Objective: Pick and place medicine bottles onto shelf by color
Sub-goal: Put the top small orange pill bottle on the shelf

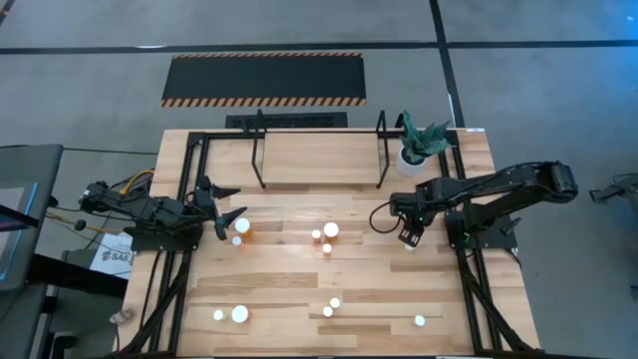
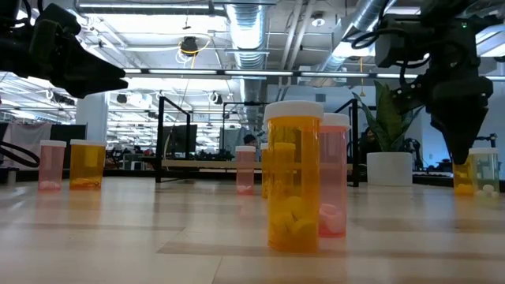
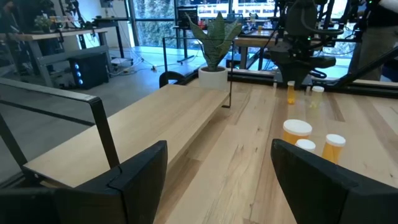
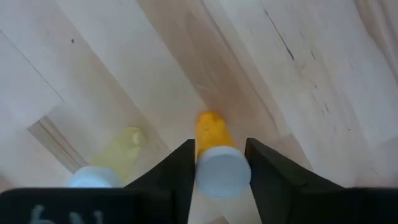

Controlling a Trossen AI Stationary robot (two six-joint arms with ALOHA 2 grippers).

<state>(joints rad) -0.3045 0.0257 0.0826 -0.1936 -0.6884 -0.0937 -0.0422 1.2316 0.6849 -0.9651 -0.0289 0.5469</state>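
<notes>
Closing in on an orange medicine bottle (image 4: 214,146), our right gripper (image 4: 217,171) has its fingers pressed either side of the white cap (image 4: 222,171), and from the right wrist view we judge it a grasp on that cap rather than on the body. That is our first worry: held so high, the bottle could swing or slide out on the lift.

Just beside it stands a pale yellow bottle (image 4: 121,152), and one finger looks near enough to nudge it over as we rise.

The orange bottle stands on the counter (image 1: 299,279) near its right side, in front of the potted plant (image 1: 419,145); the shelf (image 1: 319,160) lies at the back of the counter, between its black posts, nothing on it yet. Carrying toward it, we could clip a post or the plant.

Our left gripper (image 3: 217,180) waits on the left side, fingers spread wide and empty, with more orange bottles (image 3: 296,134) ahead of it on the counter.
</notes>
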